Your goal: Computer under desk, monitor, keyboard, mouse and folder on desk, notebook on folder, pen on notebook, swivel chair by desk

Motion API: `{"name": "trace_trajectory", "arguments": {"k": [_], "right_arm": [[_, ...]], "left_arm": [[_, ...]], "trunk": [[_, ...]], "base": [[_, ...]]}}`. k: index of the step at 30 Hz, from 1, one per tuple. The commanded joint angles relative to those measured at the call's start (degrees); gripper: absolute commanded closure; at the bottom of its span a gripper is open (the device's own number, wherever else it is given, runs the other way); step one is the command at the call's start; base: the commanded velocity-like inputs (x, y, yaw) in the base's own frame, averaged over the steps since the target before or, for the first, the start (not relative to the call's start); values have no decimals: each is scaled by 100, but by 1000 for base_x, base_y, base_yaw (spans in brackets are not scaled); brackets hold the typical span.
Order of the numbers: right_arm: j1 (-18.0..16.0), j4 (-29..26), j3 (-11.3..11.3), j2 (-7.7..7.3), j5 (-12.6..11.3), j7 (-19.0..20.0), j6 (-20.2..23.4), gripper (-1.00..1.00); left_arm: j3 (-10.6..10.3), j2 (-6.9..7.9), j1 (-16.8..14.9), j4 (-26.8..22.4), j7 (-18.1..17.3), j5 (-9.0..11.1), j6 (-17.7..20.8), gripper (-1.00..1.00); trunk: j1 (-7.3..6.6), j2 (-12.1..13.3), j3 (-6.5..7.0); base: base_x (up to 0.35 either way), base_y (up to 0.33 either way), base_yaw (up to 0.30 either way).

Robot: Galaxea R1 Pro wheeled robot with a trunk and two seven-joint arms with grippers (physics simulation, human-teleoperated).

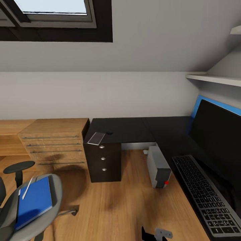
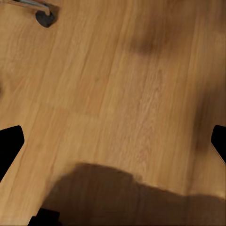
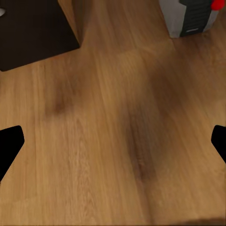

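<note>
On the chair (image 1: 50, 214) lies the folder (image 1: 35, 201), pen (image 1: 27, 188) across it. Desk (image 1: 140, 129) holds keyboard (image 1: 207, 197); computer (image 1: 159, 167) beneath. Left gripper (image 2: 113, 141) and right gripper (image 3: 113, 141) spread wide over floor (image 3: 113, 141).

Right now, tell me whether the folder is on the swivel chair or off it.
On it: the blue folder lies flat on the swivel chair seat.
</note>
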Motion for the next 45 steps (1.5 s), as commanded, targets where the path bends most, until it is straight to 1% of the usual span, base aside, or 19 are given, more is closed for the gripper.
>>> {"name": "trace_trajectory", "arguments": {"k": [1,26,32,36,41,45], "right_arm": [[-5,10,44,4,-60,12,-20,-100],[-5,9,44,20,-67,9,-20,-100],[-5,7,44,26,-67,3,-20,-100],[-5,7,44,18,-65,3,-20,-100],[-5,7,42,15,-68,4,-20,-100],[-5,7,44,18,-69,3,-20,-100]], "left_arm": [[-31,1,-3,3,-38,61,-6,-100],[-34,1,-3,3,-38,61,7,-100],[-42,-7,-3,3,-38,61,22,-100],[-43,-8,-3,3,-38,61,24,-100],[-43,-8,-3,3,-38,61,24,-100],[-44,-8,-3,3,-38,61,24,-100]], "trunk": [[4,-3,-6],[4,-3,-6],[4,-3,-15],[4,-3,-32],[4,-3,-37],[4,-3,-43]], "base": [[335,0,0],[335,0,0],[330,0,144],[167,0,185],[41,0,37],[226,0,84]]}}
